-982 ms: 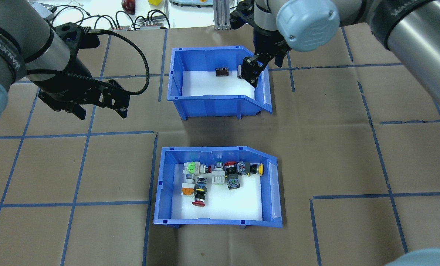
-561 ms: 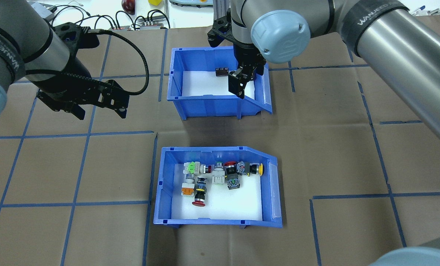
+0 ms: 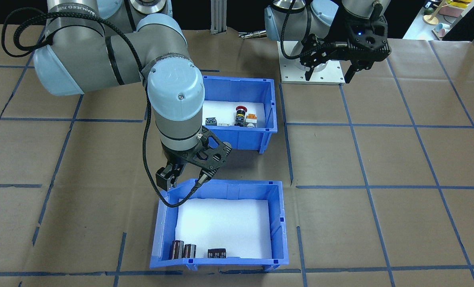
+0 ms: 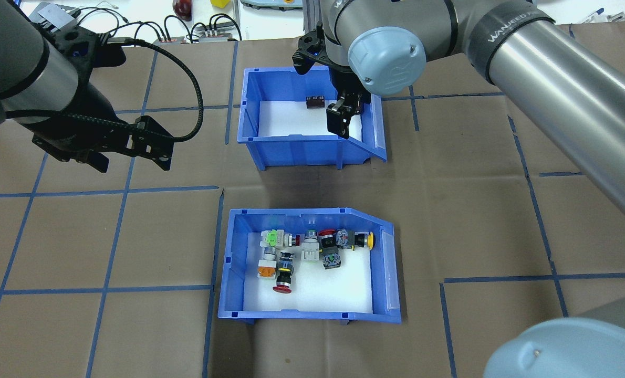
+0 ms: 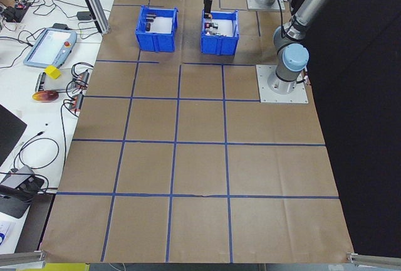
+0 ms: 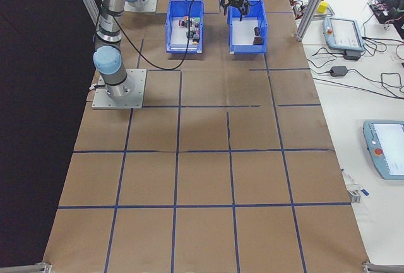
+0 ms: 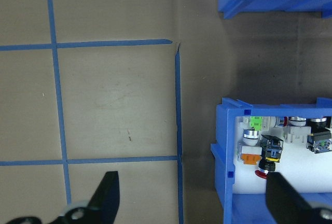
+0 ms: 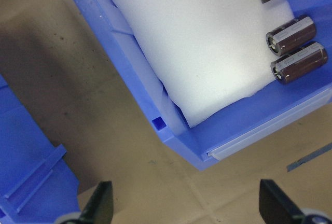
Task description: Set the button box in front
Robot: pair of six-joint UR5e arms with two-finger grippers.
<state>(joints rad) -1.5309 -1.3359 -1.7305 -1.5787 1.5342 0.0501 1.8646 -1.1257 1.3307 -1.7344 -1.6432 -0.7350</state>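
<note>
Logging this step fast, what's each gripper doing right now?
Left gripper: open, holding nothing.
Right gripper: open, holding nothing, hovering above the cylinder bin corner.

We see a robotics lab: beyond the right gripper [image 4: 344, 118] lie teach pendants [image 6: 344, 33], cables [image 5: 78, 83] and aluminium framing [image 6: 309, 1] beside a taped brown table [image 6: 202, 178].
</note>
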